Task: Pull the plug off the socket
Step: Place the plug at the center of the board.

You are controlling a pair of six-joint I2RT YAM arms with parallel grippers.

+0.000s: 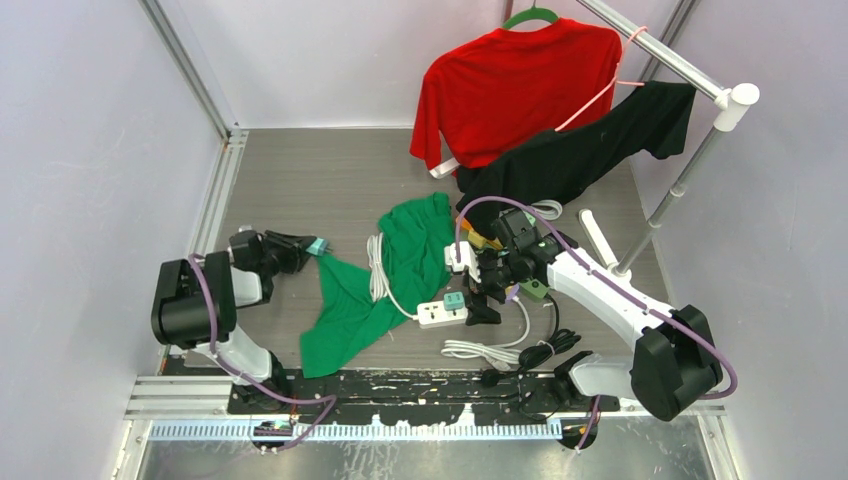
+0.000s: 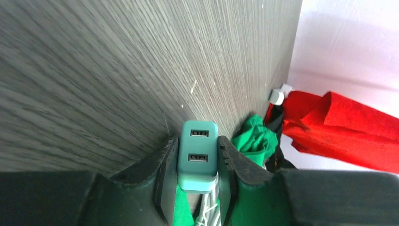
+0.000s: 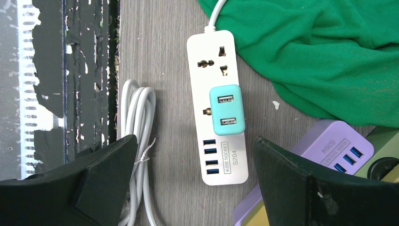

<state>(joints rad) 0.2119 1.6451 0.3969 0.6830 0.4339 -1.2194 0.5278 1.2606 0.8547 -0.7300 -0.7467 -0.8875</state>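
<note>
The right gripper (image 3: pixel 195 162) is hovering with its jaws spread wide, one finger on either side of the white power strip (image 3: pixel 211 52). A teal USB charger (image 3: pixel 227 109) is sitting plugged into that strip, near the edge of a green cloth (image 3: pixel 329 52). A lilac power strip (image 3: pixel 324 146) is lying just beside it. Over on the left, the left gripper (image 2: pixel 197 146) is clenching a second teal charger (image 2: pixel 198 162) over the grey tabletop (image 2: pixel 94 70).
</note>
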